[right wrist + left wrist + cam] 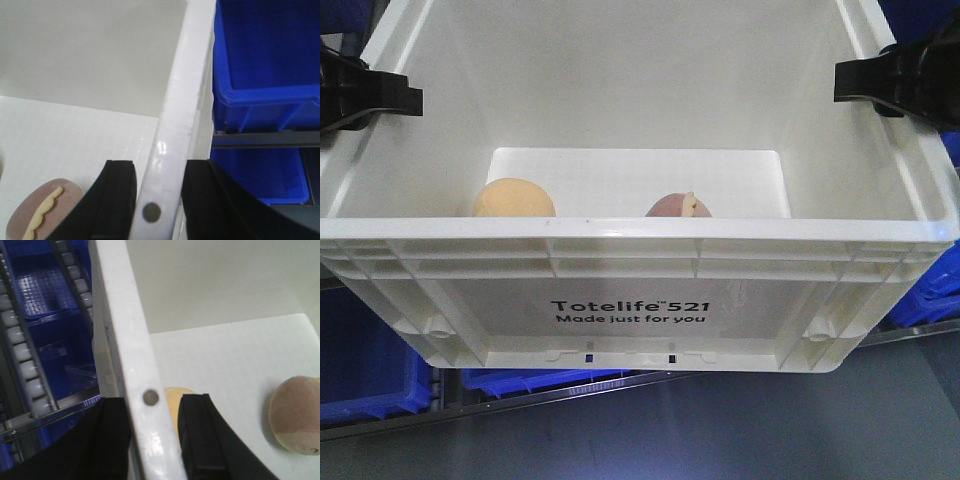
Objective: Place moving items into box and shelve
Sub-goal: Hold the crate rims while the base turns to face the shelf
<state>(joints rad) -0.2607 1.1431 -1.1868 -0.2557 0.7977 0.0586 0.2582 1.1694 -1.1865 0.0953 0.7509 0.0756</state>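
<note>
Since both moving items already lie inside the box (630, 300) in the front view, the tan-yellow lump (513, 198) and the pinkish-brown lump (677, 205) on its floor, loading looks done and only shelving remains. From the left wrist, your left gripper (154, 410) pinches the box's side rim, the tan-yellow lump just past its inner finger. From the right wrist, your right gripper (152, 175) clamps the opposite rim, the pinkish-brown lump beside its inner finger, blue bins (265, 60) outside.

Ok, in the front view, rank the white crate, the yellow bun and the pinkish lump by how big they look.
1. White crate, by far.
2. Yellow bun.
3. Pinkish lump, slightly smaller, but the crate hides part of both, so unsure.
</note>
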